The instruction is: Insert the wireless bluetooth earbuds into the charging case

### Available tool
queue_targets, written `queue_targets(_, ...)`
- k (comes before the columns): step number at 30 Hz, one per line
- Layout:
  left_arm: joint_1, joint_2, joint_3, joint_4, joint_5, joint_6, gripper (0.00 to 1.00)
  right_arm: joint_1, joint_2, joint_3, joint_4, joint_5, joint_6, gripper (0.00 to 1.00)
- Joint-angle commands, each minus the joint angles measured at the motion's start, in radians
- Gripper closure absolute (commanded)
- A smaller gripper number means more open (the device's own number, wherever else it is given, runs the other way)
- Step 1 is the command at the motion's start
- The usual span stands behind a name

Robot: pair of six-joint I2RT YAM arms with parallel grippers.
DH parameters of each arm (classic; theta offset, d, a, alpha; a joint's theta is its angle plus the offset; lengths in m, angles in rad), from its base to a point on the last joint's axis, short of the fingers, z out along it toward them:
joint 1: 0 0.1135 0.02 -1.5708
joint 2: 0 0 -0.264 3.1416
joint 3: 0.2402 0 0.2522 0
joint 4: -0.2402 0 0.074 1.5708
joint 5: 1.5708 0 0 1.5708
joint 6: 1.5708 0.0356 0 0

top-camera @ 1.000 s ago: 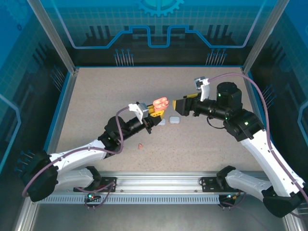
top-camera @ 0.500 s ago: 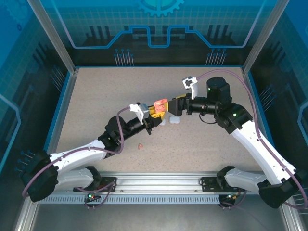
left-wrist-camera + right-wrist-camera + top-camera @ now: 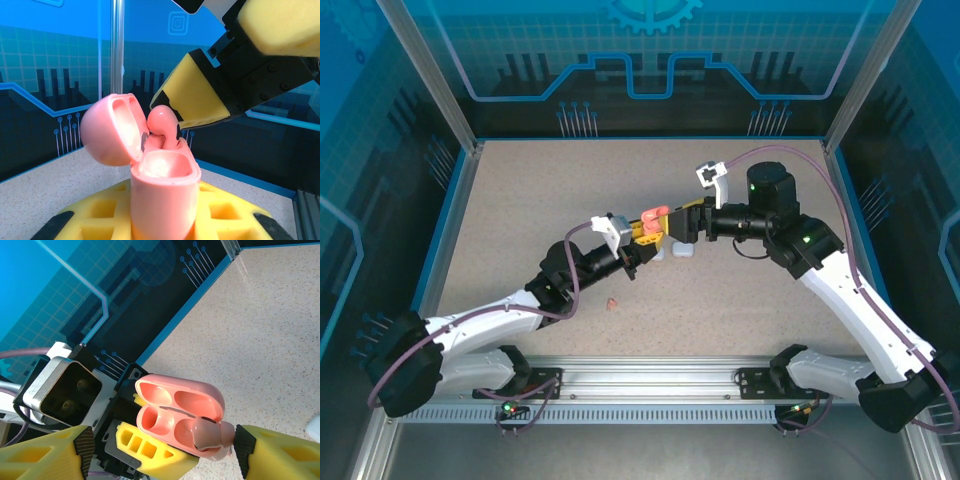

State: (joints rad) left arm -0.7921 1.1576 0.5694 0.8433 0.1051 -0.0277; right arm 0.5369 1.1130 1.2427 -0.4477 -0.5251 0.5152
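Observation:
My left gripper [image 3: 643, 232] is shut on a salmon-pink charging case [image 3: 653, 214], held upright above the table with its lid [image 3: 107, 131] swung open. A salmon-red earbud [image 3: 164, 122] stands partway in one slot, its head sticking out [image 3: 209, 434]; the other slot [image 3: 156, 421] is bare. My right gripper [image 3: 682, 222] hangs open at the case, fingers spread wide on either side. One yellow finger [image 3: 192, 95] touches the earbud's head. A second salmon earbud [image 3: 611, 302] lies on the table below the left arm.
Two white pebble-like cases [image 3: 682, 250] [image 3: 658, 254] lie on the speckled table [image 3: 520, 200] just under the two grippers. Blue walls and metal posts ring the table. The left wrist's camera block [image 3: 65, 390] sits close behind the held case.
My right gripper has swung left from a few centimetres away to the held case. The left arm and the case have stayed put.

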Motion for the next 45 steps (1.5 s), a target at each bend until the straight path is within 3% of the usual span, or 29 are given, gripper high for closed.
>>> queue_targets(1,-0.007,0.005,0.008,0.026,-0.004,-0.021,1.0,0.012,0.0,0.018,-0.031,-0.009,-0.007,0.24)
queue_targets(10,-0.007,0.002,0.005,0.024,0.001,-0.023,1.0,0.012,-0.012,0.027,-0.047,0.077,-0.039,0.19)
queue_targets(16,-0.007,0.003,0.006,0.023,0.005,-0.026,1.0,0.024,0.027,0.03,-0.007,0.015,-0.027,0.16)
queue_targets(24,-0.007,0.005,0.007,0.015,-0.002,-0.03,1.0,0.039,0.029,0.035,0.016,-0.027,-0.028,0.18)
queue_targets(31,-0.007,0.003,0.007,0.011,-0.03,-0.033,1.0,0.04,0.001,0.031,-0.038,0.005,-0.051,0.22)
queue_targets(45,-0.007,0.014,0.01,0.009,-0.024,-0.036,1.0,0.04,0.016,0.038,-0.057,0.056,-0.046,0.21)
